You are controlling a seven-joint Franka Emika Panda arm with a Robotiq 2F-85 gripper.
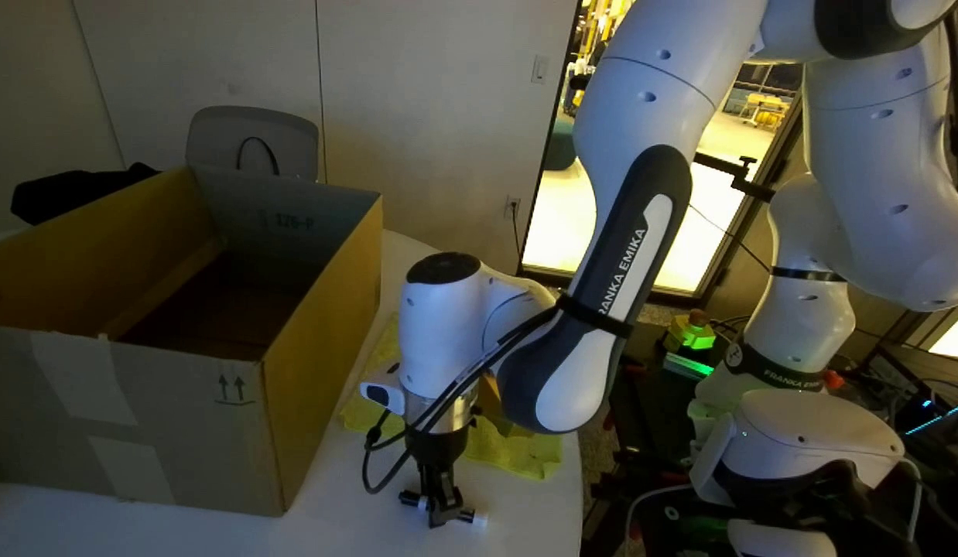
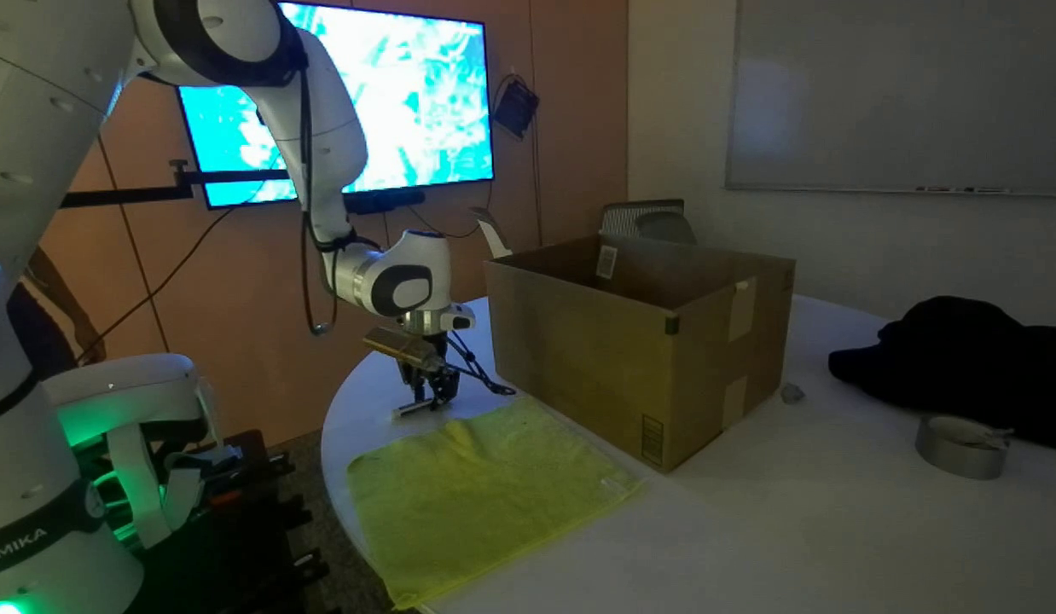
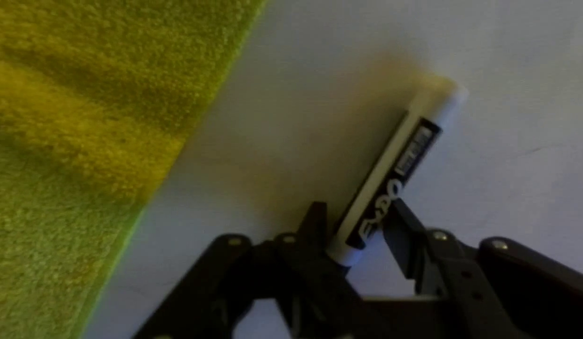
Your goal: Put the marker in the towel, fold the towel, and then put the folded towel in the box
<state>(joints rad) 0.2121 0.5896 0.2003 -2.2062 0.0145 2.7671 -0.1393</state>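
Note:
The marker (image 3: pixel 383 188), black and white with printed letters, lies slantwise between my two fingers in the wrist view. My gripper (image 3: pixel 357 207) is drawn in around it, fingers closing from both sides. The gripper (image 1: pixel 442 518) with the marker (image 1: pixel 479 520) is low over the table in both exterior views (image 2: pixel 430 399), the marker's pale end (image 2: pixel 411 408) sticking out. The yellow-green towel (image 2: pixel 485 503) lies spread flat beside the gripper, with a small wrinkle; the arm partly hides it in an exterior view (image 1: pixel 518 450). The open box (image 1: pixel 138 418) stands beside the towel, also seen here (image 2: pixel 571 350).
The white round table (image 2: pixel 750 546) carries everything; its edge runs close to the gripper and towel. A grey tape roll (image 2: pixel 961 449) and a black cloth (image 2: pixel 946 367) lie beyond the box. A grey chair (image 1: pixel 254 143) stands behind the box.

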